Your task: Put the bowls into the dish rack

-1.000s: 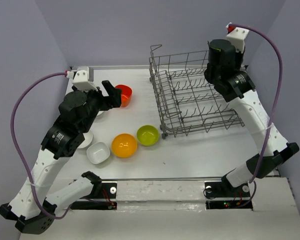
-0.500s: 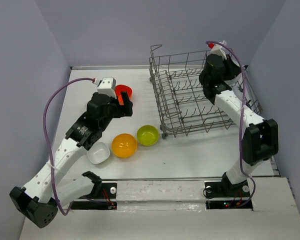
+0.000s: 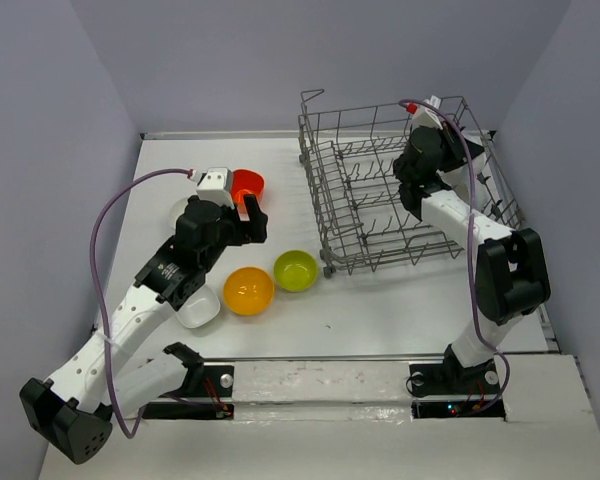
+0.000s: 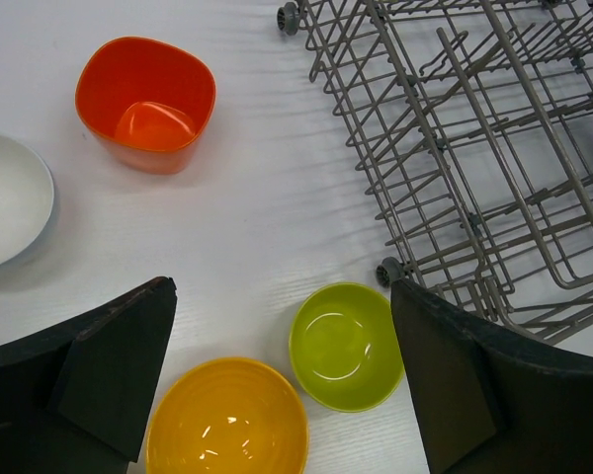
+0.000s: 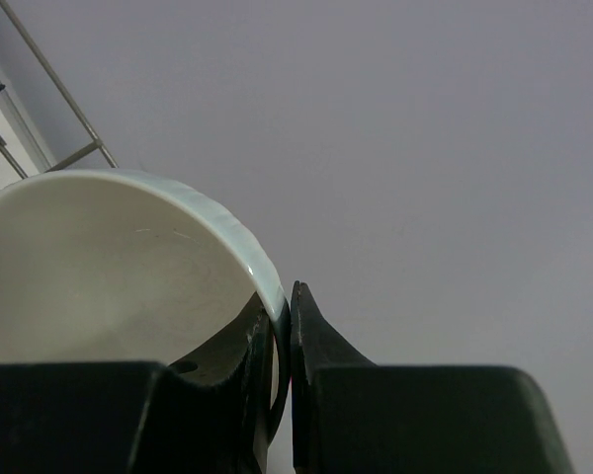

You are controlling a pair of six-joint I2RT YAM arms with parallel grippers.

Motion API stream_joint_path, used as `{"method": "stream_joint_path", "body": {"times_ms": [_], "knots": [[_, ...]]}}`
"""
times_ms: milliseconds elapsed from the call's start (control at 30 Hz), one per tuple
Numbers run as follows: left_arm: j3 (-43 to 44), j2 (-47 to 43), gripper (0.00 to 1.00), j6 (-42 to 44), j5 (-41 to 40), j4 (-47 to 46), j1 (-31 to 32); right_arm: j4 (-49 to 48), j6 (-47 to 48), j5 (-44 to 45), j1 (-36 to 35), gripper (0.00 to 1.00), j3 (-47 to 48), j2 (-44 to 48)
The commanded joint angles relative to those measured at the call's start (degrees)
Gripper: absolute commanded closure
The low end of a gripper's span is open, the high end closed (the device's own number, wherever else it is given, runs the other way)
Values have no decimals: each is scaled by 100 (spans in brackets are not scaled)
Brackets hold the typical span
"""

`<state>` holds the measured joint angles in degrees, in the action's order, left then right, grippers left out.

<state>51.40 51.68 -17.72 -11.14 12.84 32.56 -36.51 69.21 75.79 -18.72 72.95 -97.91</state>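
Loading had barely begun: right gripper (image 5: 282,301) pinched a glossy white bowl (image 5: 109,267) over the grey wire dish rack (image 3: 365,215); left gripper (image 4: 282,331) gaped above loose coloured bowls (image 4: 344,346).

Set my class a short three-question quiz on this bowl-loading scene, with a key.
1. True or false: the left gripper is shut on a bowl.
2. The right gripper holds: A) a white bowl; B) an orange-yellow bowl; C) nothing.
3. Which bowl on the table lies nearest the dish rack?
Key: 1 false, the left gripper stands open; 2 A; 3 the lime green bowl.
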Motion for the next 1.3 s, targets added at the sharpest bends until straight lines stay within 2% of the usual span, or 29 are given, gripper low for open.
{"method": "stream_joint_path", "body": {"times_ms": [0,200,433,867,1267], "knots": [[-77,-193,1,5,-108,-291,75,-252,111,-11,0,99,-44,70],[-95,-176,1,14,-178,-282,216,319,-170,-152,0,99,-333,167],[-104,-158,1,22,-231,-273,330,504,-224,-196,0,99,-501,-9],[-121,-106,1,49,-363,-229,497,487,-136,-170,0,99,-466,-439],[-121,-27,1,66,-407,-203,568,259,110,-91,167,99,-492,-326]]}}
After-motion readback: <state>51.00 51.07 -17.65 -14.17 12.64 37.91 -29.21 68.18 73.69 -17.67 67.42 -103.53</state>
